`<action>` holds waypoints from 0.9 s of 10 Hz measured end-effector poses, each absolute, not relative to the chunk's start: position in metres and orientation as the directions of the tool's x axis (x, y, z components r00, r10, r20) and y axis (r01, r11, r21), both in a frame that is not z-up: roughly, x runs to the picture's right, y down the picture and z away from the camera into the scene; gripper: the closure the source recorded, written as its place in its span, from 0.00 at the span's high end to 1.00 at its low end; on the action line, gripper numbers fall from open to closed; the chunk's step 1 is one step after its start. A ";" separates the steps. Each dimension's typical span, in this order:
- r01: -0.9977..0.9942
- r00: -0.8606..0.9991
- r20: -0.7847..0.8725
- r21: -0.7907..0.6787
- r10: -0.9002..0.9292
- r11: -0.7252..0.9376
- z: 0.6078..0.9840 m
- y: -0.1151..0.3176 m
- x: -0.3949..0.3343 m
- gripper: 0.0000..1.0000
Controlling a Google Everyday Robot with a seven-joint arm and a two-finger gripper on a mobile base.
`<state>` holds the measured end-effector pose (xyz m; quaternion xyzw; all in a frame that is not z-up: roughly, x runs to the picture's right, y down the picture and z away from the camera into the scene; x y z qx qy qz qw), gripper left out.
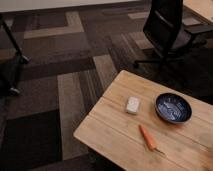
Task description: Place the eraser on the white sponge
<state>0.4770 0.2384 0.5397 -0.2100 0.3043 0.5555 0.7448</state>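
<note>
The gripper is outside the frame, so its grip cannot be told, and the eraser is not to be seen either. The white sponge lies flat on the wooden table, right of centre in the frame. The dark blue bowl stands near it to the right. The orange stick lies lower, apart from both. A black office chair stands upper right on the patterned carpet.
</note>
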 end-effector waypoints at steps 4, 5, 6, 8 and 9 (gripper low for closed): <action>-0.955 0.072 -0.696 0.157 0.714 0.250 0.524 0.277 0.478 0.65; -0.957 0.057 -0.705 0.165 0.707 0.241 0.522 0.288 0.477 0.65; -0.963 0.033 -0.710 0.165 0.703 0.211 0.524 0.303 0.478 0.65; -0.968 0.020 -0.722 0.158 0.692 0.193 0.529 0.314 0.485 0.65; -0.971 0.016 -0.727 0.153 0.686 0.185 0.531 0.318 0.488 0.65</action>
